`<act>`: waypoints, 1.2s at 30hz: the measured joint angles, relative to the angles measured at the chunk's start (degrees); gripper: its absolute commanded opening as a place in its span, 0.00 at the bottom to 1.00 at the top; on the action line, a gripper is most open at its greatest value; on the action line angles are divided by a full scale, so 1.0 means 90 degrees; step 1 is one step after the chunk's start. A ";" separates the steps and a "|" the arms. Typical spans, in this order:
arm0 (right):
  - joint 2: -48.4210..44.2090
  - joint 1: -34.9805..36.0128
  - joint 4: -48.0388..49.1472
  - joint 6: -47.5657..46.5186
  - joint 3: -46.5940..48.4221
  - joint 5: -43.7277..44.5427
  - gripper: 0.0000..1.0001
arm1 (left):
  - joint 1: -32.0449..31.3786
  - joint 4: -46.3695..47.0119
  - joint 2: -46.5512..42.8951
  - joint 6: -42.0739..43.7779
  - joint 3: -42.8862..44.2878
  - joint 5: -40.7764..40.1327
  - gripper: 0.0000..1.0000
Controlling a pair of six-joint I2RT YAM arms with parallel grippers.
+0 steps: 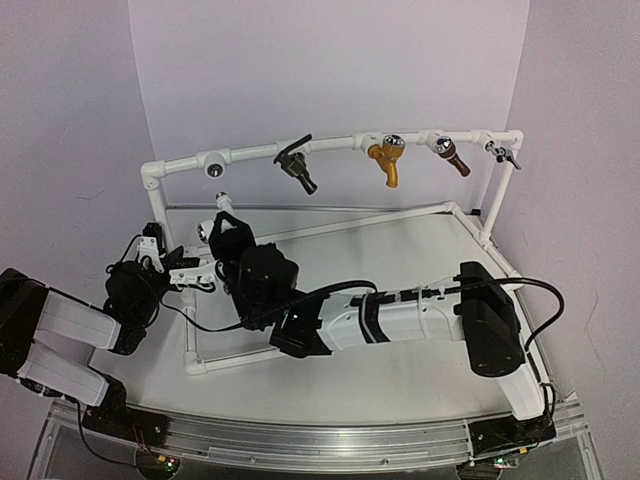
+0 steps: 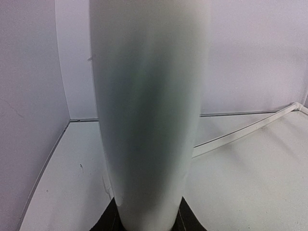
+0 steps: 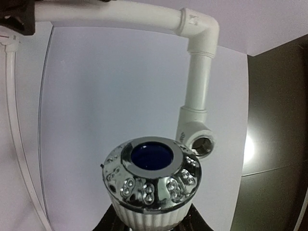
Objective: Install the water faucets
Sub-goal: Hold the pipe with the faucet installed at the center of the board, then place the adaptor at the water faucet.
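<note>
Progress: black faucet mounted; white faucet gripped by right end effector, unfitted; left end effector clamps frame pipe.

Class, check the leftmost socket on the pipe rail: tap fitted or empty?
Empty: the socket shows an open hole; the white tap sits in the right gripper, apart from it.

You have a white desk. Lying flat on it is the rectangular base of a white pipe frame, with its uprights rising from partway along the sides. A metal rail runs along your near edge.
</note>
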 measured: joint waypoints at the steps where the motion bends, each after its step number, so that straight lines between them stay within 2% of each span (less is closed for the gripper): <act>1: -0.0002 0.0054 0.0081 -0.0056 0.0036 0.0023 0.00 | 0.0002 0.0000 0.0000 0.0000 0.0000 0.0000 0.05; 5: -0.0020 0.0230 0.0211 -0.0107 0.0046 0.0114 0.00 | 0.0002 -0.0005 0.0000 -0.0005 0.0002 0.0010 0.05; 7: -0.0038 0.0293 0.0114 0.0033 0.0046 0.0124 0.00 | 0.0002 -0.0012 -0.0002 -0.0008 0.0002 0.0016 0.01; 20: -0.0263 0.0145 -0.1317 0.1217 0.0605 0.0116 0.00 | 0.0016 -0.0301 -0.0153 -0.0047 0.0049 0.0046 0.00; 36: -0.0293 0.0022 -0.1889 0.1359 0.1411 0.0060 0.00 | 0.0016 -0.0365 -0.0196 -0.0049 0.0049 0.0063 0.00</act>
